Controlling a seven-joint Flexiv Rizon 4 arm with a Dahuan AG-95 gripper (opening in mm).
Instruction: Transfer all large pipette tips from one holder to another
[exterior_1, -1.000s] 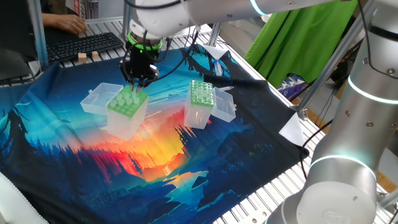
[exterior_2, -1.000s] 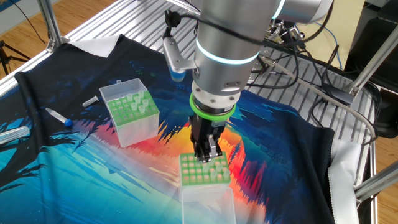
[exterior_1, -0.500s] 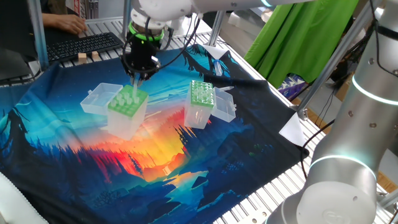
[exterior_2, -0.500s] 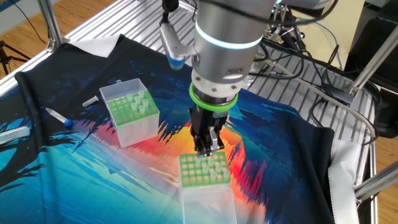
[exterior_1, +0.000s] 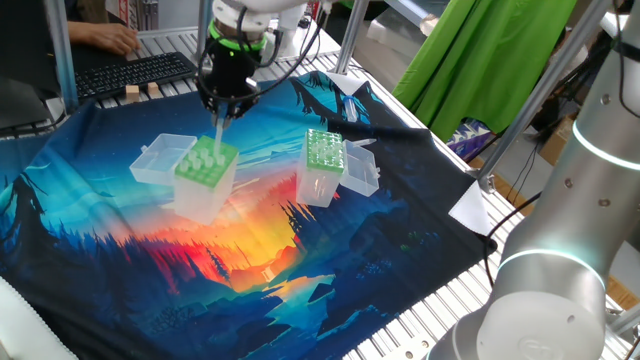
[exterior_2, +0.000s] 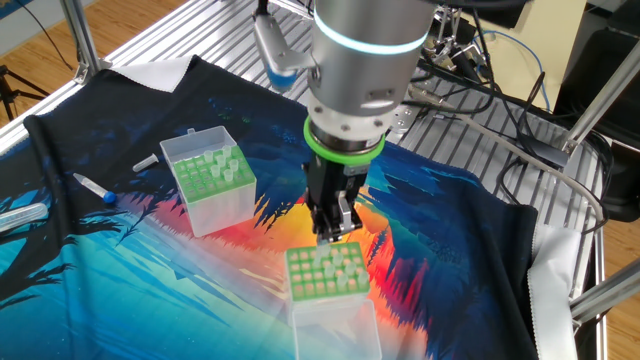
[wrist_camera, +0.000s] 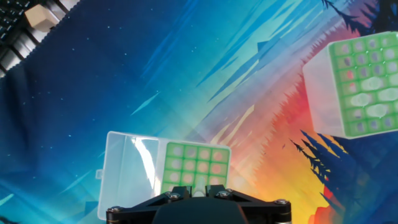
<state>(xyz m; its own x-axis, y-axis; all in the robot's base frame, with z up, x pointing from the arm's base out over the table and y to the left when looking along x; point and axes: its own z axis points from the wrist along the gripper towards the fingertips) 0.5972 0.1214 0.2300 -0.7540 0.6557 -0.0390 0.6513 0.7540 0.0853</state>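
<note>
Gripper (exterior_1: 221, 103) pinches a large pipette tip (exterior_1: 218, 130) | still partly in its hole in your light-green holder (exterior_1: 205, 165); clears neighbouring tips | dotted holder (exterior_1: 324, 152) waits beside

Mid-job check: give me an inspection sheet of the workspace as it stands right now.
Surface: printed cloth spread over a slatted metal table.
Job's things: wide-holed holder, lid open, under the hand; finely dotted holder apart from it, lid open; one large pipette tip in the fingers, its lower end still in the wide-holed holder.
Clutter: blue-capped tube and a small white piece on the cloth edge.
Grippers: gripper pointing down, closed on the tip.
Cables: bundle behind the arm, off the cloth.
Surroundings: keyboard with a person's hand; green fabric.
</note>
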